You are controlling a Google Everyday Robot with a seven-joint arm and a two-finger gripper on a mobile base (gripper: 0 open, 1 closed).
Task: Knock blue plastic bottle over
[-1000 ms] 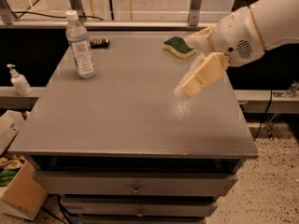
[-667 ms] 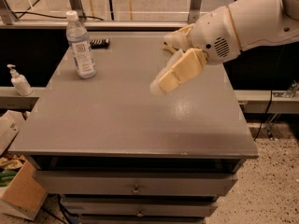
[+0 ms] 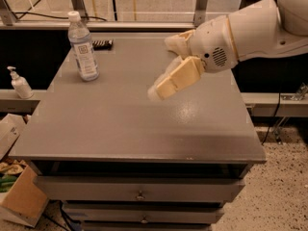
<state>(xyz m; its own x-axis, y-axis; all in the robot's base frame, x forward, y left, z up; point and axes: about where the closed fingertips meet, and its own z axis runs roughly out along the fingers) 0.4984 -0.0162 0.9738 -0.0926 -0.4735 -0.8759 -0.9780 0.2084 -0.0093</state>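
Bottle [image 3: 83, 47]: upright on the table [image 3: 120, 129], far-left part of the top, near the back edge. Long axis vertical, white cap pointing up, label facing the camera. Not tipped and nothing touches it.

Gripper [image 3: 164, 65]: over the middle of the table, to the right of the bottle and well apart from it. Its two cream fingers [image 3: 177, 78] stand apart. The lower one is the clearer: it slants down and left toward the tabletop, tip well above the surface. The upper one sits farther back, near the table's rear edge. Nothing is between them.

Arm [image 3: 250, 30]: comes in from the upper right. The white forearm runs roughly level, dropping slightly toward the wrist, and the wrist housing shows a round vent grille.

Other items: a small dark object [image 3: 102, 44] lies flat just behind and to the right of the bottle. A white pump dispenser [image 3: 19, 83] stands on a ledge left of the table. Drawers [image 3: 139, 189] sit below the top, and a cardboard box [image 3: 19, 201] is on the floor at lower left.
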